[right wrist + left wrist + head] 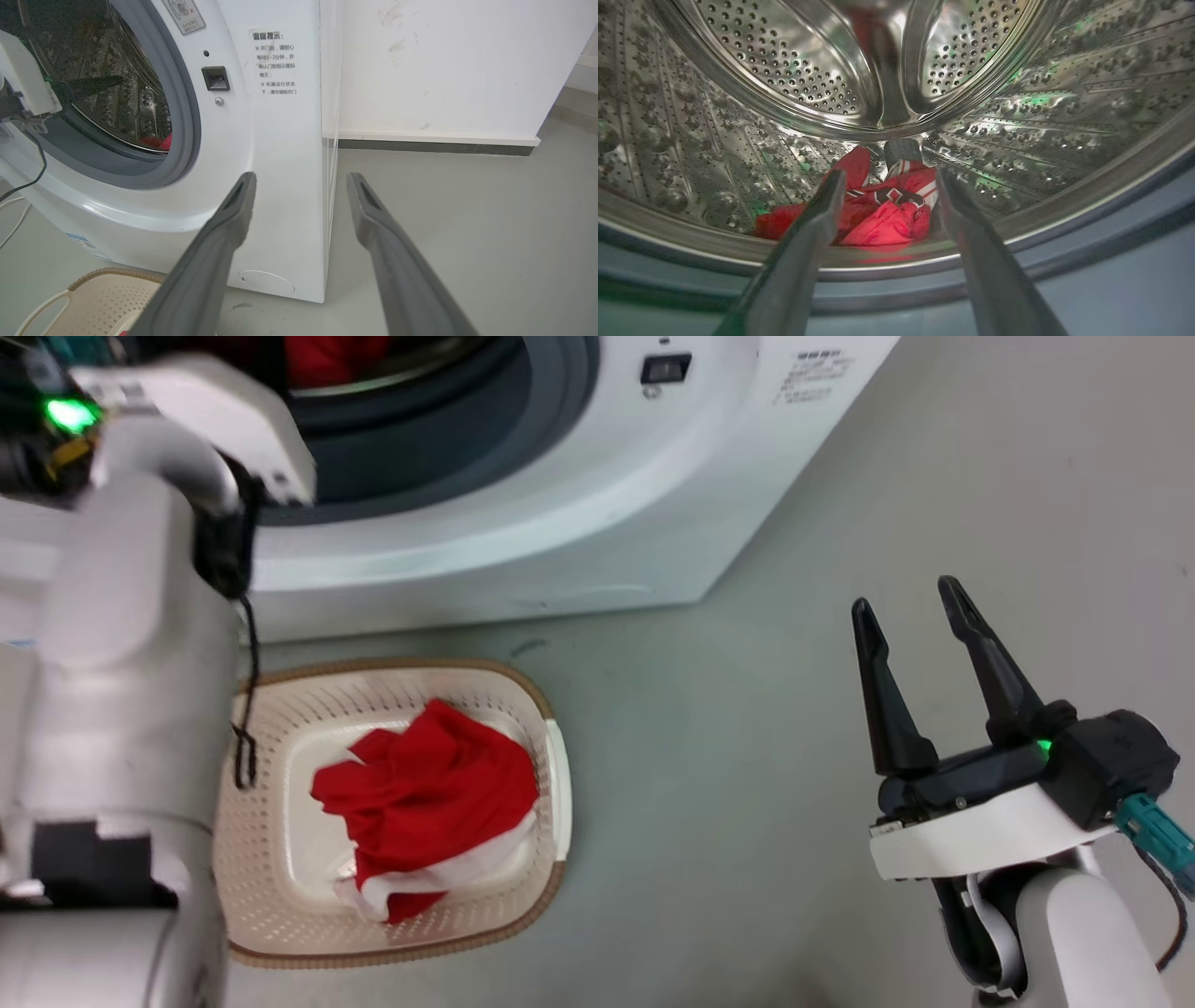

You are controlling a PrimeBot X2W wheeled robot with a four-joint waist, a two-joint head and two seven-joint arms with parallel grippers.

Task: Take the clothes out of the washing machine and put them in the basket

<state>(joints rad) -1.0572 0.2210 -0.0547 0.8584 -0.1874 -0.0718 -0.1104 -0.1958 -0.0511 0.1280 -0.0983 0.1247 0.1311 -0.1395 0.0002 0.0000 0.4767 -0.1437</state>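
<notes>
Reaching left gripper [891,176]: my fingers spread, empty, inside the white front-loading washing machine [597,504].
Shiny perforated steel drum [691,140]: red garment with dark emblem [887,219] on bottom.
Cream perforated plastic basket [261,877]: red white-trimmed garment [429,793] inside.
Right gripper [904,595]: fingers apart, empty.

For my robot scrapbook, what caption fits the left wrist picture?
Open left jaws point into the washing machine, toward the red clothes lying at the bottom inside.

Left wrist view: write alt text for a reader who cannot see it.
The open left pincer points into a shiny perforated steel drum. Red clothes with white trim lie crumpled at the bottom of the drum, ahead of the fingertips.
</notes>
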